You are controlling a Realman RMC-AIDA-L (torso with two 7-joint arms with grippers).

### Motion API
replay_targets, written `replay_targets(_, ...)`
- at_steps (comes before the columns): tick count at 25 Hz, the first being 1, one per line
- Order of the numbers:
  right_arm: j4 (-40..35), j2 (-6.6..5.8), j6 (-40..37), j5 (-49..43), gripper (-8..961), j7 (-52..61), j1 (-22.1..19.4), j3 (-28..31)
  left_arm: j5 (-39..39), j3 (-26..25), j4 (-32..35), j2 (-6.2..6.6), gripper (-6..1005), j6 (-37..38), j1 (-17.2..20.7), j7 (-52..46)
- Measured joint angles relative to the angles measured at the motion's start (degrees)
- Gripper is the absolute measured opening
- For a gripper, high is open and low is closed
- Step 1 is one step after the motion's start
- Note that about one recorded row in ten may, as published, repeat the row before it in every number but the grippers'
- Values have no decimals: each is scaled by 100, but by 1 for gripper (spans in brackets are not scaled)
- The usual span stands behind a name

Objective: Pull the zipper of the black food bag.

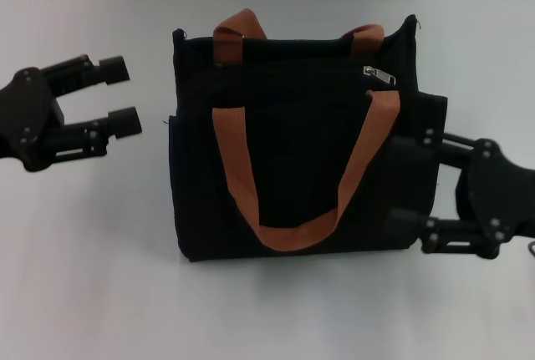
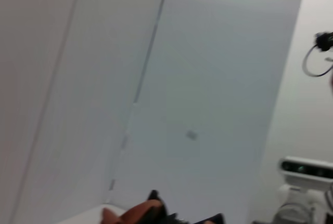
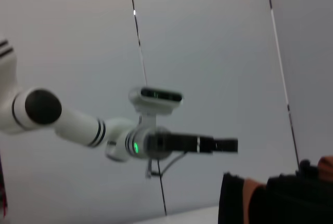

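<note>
The bag [image 1: 292, 159] lay on the table [image 1: 84, 293]. The zipper [image 1: 379, 73] sat near its top right corner. The left gripper [image 1: 125, 97] was left of the bag, fingers open. The right gripper [image 1: 404, 185] was over the bag's right side, fingers open.

My left wrist view catches only the top corners of the black food bag [image 2: 156, 211] at its edge, the head view crops my right gripper [image 1: 410, 185] at the frame's side, and the zipper [image 1: 378, 73] is too small to read in detail.
</note>
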Motion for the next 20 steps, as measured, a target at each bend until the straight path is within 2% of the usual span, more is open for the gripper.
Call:
replay_targets(2, 32, 0, 74, -146, 817, -138, 27, -6, -40, 120, -9, -31, 753, 109, -17, -91)
replay_targets(3, 96, 0, 123, -207, 817, -309, 33, -52, -30, 351, -41, -133, 776, 101, -21, -8)
replay_targets(4, 96, 0, 123, -207, 817, -309, 33, -52, -30, 351, -41, -133, 800, 101, -21, -8)
replay_targets(8, 366, 4, 460, -229, 817, -616, 64, -302, 24, 1149, -304, -485, 823, 53, 1, 670)
replay_targets(9, 366, 4, 460, -229, 817, -616, 64, -302, 24, 1149, -304, -485, 824, 53, 1, 670)
replay_targets(11, 537, 6, 734, -231, 817, -817, 73, -530, 59, 1339, -518, -603, 824, 29, 30, 1043)
replay_targets(14, 677, 8, 895, -233, 817, -1003, 73, -615, 105, 1431, -872, -683, 819, -83, 85, 1605)
replay_targets(16, 827, 8, 1023, -234, 816, -1179, 73, -640, 156, 1441, -1263, -697, 819, -298, 152, 2145)
replay_targets(20, 1005, 9, 1161, -234, 816, -1284, 83, -743, 302, 1443, -1575, -711, 819, -642, 181, 2523)
